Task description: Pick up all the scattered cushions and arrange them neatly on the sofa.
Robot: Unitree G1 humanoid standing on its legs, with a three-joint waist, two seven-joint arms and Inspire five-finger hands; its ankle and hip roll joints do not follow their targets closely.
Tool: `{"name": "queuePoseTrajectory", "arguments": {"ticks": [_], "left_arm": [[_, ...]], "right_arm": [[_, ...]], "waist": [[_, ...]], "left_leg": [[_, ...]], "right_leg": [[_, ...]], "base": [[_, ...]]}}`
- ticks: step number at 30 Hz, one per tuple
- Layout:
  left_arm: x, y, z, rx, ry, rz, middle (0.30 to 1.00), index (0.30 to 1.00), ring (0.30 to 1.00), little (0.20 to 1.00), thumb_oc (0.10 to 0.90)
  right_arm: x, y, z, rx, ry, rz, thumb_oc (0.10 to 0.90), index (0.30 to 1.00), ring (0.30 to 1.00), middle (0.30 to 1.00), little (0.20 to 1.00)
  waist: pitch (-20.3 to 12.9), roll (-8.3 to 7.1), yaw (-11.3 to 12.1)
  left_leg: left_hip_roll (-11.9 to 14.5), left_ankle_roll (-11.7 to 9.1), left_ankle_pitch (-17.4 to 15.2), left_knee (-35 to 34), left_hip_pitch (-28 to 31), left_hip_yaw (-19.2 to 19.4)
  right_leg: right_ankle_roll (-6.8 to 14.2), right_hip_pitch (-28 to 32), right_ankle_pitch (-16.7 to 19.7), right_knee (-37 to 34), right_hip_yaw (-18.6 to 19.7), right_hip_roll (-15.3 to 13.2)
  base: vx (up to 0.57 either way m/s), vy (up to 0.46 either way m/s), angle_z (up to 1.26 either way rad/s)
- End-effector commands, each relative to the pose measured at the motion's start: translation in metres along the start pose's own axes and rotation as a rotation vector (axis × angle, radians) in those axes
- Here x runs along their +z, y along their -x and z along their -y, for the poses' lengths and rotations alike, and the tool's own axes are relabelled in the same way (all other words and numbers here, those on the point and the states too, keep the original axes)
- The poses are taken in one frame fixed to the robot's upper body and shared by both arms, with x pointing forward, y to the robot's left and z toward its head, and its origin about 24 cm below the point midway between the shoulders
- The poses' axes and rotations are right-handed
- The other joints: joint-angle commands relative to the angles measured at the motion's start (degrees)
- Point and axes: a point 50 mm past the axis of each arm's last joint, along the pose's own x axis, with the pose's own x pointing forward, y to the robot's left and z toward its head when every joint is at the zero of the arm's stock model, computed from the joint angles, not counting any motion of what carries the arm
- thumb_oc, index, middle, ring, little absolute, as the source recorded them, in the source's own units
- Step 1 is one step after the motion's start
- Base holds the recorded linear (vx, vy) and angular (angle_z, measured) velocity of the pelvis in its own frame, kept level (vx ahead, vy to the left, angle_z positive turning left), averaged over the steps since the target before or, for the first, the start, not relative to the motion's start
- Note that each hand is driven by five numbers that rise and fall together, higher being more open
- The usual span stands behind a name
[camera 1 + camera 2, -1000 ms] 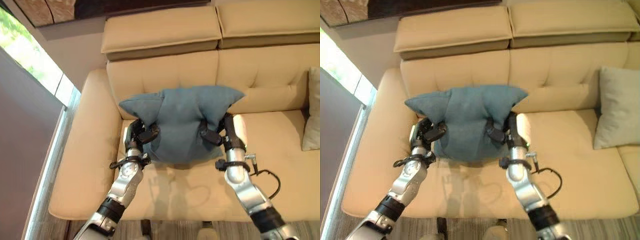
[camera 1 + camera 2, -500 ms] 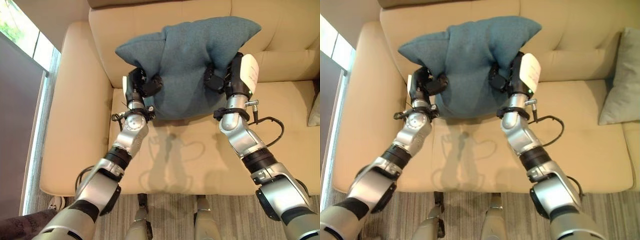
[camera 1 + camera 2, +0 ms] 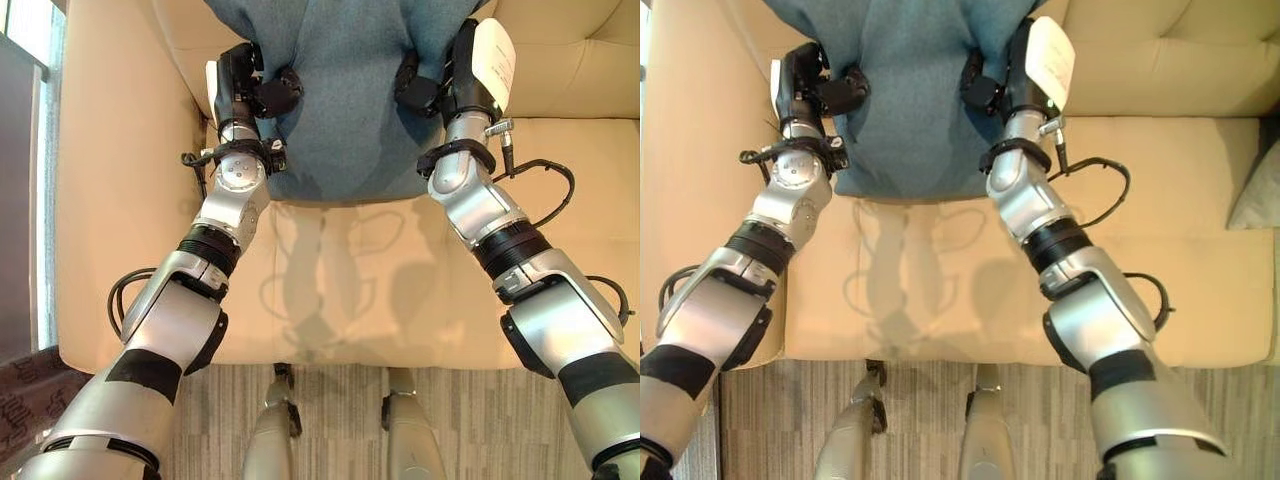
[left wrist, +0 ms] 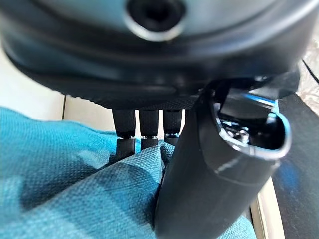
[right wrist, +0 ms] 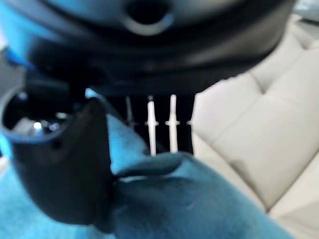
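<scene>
A blue-green cushion (image 3: 345,110) hangs between my two hands over the seat of the beige sofa (image 3: 330,290), its top cut off by the picture's edge. My left hand (image 3: 255,92) pinches the cushion's left side, thumb in front and fingers behind the cloth, as the left wrist view shows: fingers (image 4: 139,132) behind the blue fabric (image 4: 75,179). My right hand (image 3: 432,82) pinches the right side the same way, with its thumb (image 5: 70,164) pressed on the cloth (image 5: 189,204). The cushion's lower edge is close to the seat.
A pale grey cushion (image 3: 1258,190) leans at the sofa's right edge. The sofa's left armrest (image 3: 110,200) runs beside my left arm. Striped carpet (image 3: 340,420) lies in front of the sofa.
The camera has tilted down and closer, so the top of the sofa back has left the picture. Both hands have kept their hold and carried the cushion further over the seat toward the backrest.
</scene>
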Motion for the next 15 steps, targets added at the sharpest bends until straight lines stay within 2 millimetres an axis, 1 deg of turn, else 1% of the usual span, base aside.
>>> {"name": "queuePoseTrajectory", "arguments": {"ticks": [1,2,4,5,7,8,9,10,11,12,14,15], "left_arm": [[0.071,0.005,0.074,-0.294,-0.019,0.248,0.9,0.9,0.9,0.9,0.8],[0.065,0.004,0.071,-0.279,-0.035,0.221,0.9,0.9,0.9,0.9,0.8],[0.06,-0.001,0.061,-0.232,-0.091,0.204,0.9,0.9,0.9,0.9,0.8],[0.06,-0.001,0.061,-0.232,-0.091,0.204,0.9,0.9,0.9,0.9,0.8],[0.058,-0.003,0.056,-0.192,-0.101,0.192,0.9,0.9,0.9,0.9,0.8],[0.06,-0.006,0.047,-0.151,-0.097,0.202,0.9,0.9,0.9,0.9,0.8],[0.06,-0.006,0.048,-0.15,-0.097,0.201,0.9,0.9,0.9,0.9,0.8],[0.059,-0.007,0.043,-0.123,-0.107,0.198,0.9,0.9,0.9,0.9,0.8],[0.059,-0.008,0.038,-0.106,-0.096,0.195,0.9,0.9,0.9,0.9,0.8],[0.059,-0.008,0.038,-0.106,-0.096,0.196,0.9,0.9,0.9,0.9,0.8],[0.056,-0.01,0.023,-0.06,-0.083,0.193,0.9,0.9,0.9,0.9,0.8],[0.048,-0.008,0.016,-0.034,-0.018,0.173,0.9,0.9,0.9,0.9,0.8]], "right_arm": [[0.1,-0.024,0.042,-0.146,-0.115,0.331,0.8,0.9,0.9,0.9,0.9],[0.095,-0.024,0.042,-0.143,-0.094,0.33,0.8,0.9,0.9,0.9,0.9],[0.081,-0.027,0.044,-0.14,-0.065,0.297,0.8,0.9,0.9,0.9,0.9],[0.081,-0.027,0.044,-0.14,-0.065,0.297,0.8,0.9,0.9,0.9,0.9],[0.075,-0.026,0.043,-0.132,-0.068,0.276,0.8,0.9,0.9,0.9,0.9],[0.059,-0.026,0.041,-0.122,-0.05,0.233,0.8,0.9,0.9,0.9,0.9],[0.059,-0.026,0.041,-0.122,-0.049,0.233,0.8,0.9,0.9,0.9,0.9],[0.05,-0.026,0.04,-0.115,-0.027,0.211,0.8,0.9,0.9,0.9,0.9],[0.049,-0.025,0.04,-0.11,-0.024,0.21,0.8,0.9,0.9,0.9,0.9],[0.049,-0.025,0.04,-0.111,-0.024,0.21,0.8,0.9,0.9,0.9,0.9],[0.039,-0.023,0.04,-0.107,-0.03,0.193,0.8,0.9,0.9,0.9,0.9],[0.028,-0.021,0.04,-0.1,-0.03,0.163,0.8,0.9,0.9,0.9,0.9]], "waist": [[1.8,2.64,-0.4],[1.8,2.7,-0.4],[2.0,2.85,-0.3],[2.0,2.85,-0.3],[2.0,3.0,-0.3],[1.8,3.15,-0.2],[1.9,3.14,-0.2],[1.5,3.28,-0.2],[1.5,3.37,-0.2],[1.5,3.38,-0.2],[1.5,3.68,-0.1],[1.3,3.8,0.1]], "left_leg": [[-0.5,-3.4,-12.5,0.1,3.0,1.3],[-0.5,-3.3,-12.5,0.1,3.1,1.4],[-0.4,-3.1,-12.5,0.1,3.4,1.6],[-0.4,-3.1,-12.5,0.1,3.5,1.6],[-0.3,-2.9,-12.8,0.1,4.3,1.9],[-0.3,-2.5,-13.1,0.1,5.5,2.0],[-0.3,-2.5,-13.1,0.1,5.6,2.0],[-0.3,-2.3,-13.4,0.1,6.8,2.2],[-0.3,-2.1,-13.6,0.1,7.4,2.2],[-0.3,-2.1,-13.3,0.1,7.2,2.2],[-0.2,-1.8,-13.7,0.1,8.2,2.3],[-0.3,-1.5,-13.6,0.1,8.4,2.0]], "right_leg": [[5.0,9.6,-11.9,0.3,-2.6,-2.4],[4.9,9.5,-11.8,0.3,-2.4,-2.3],[4.8,9.7,-11.9,0.3,-2.3,-2.2],[4.8,9.7,-11.9,0.3,-2.3,-2.2],[4.7,10.1,-12.2,0.3,-2.1,-2.1],[4.6,10.9,-12.5,0.3,-1.9,-2.1],[4.6,11.0,-12.5,0.3,-1.9,-2.1],[4.4,11.9,-12.8,0.3,-1.8,-2.1],[4.4,12.2,-12.9,0.3,-1.8,-2.0],[4.4,12.0,-12.7,0.3,-1.8,-2.0],[4.3,12.8,-13.1,0.3,-1.5,-1.9],[4.2,13.0,-13.0,0.3,-1.6,-1.9]], "base": [[0.01,-0.01,-0.18],[0.01,-0.019,0.05],[0.0,0.0,0.0],[0.0,0.0,0.0],[0.01,-0.025,-0.04],[0.01,-0.04,-0.11],[0.03,-0.054,-0.11],[0.02,-0.035,-0.1],[0.01,-0.033,-0.07],[-0.01,-0.021,-0.08],[0.0,-0.024,-0.09],[0.0,-0.044,-0.09]]}}
